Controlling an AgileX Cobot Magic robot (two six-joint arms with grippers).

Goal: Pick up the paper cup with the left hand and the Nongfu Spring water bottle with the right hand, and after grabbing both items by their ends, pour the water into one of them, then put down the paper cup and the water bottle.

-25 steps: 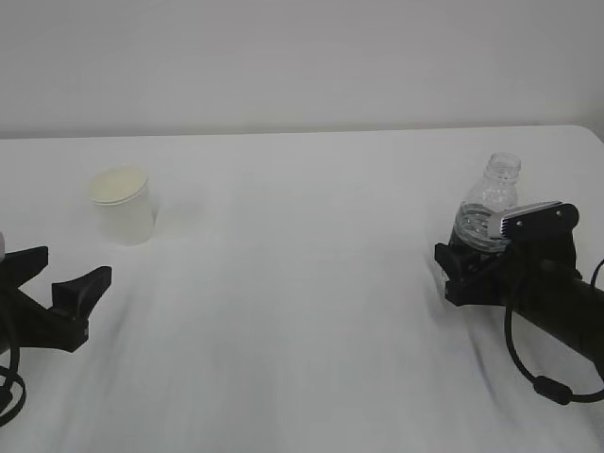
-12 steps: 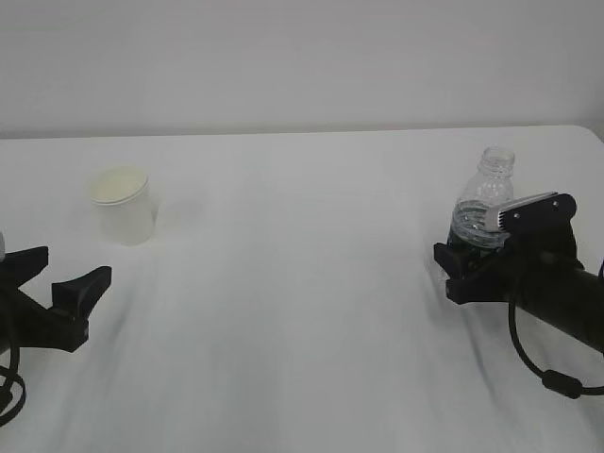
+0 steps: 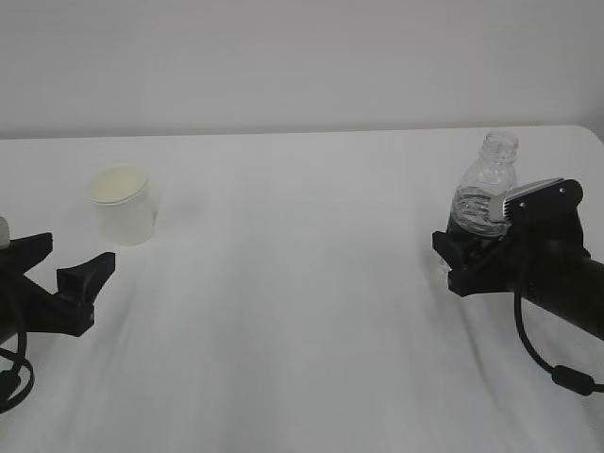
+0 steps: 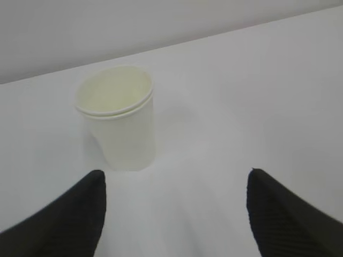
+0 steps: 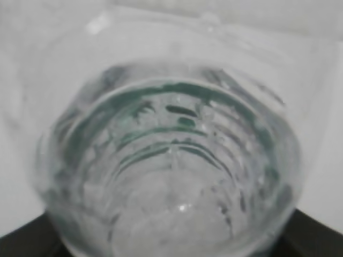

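Clear water bottle (image 3: 488,187) now lifted slightly near the bench's right edge — clamped in right hand (image 3: 472,260), left hand (image 3: 58,272) spread wide, empty, short of paper cup (image 3: 124,204).

Right hand (image 3: 477,257) grips the Nongfu Spring water bottle (image 3: 487,196) near the bench's (image 3: 302,283) right edge; left hand (image 3: 58,264) gapes short of the paper cup (image 3: 123,205)

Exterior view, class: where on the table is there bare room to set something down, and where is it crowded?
Bare: the wide middle between the paper cup and the water bottle, and the back strip. Crowded: the near-left corner with the open left gripper, and the right edge where the right gripper holds the bottle.
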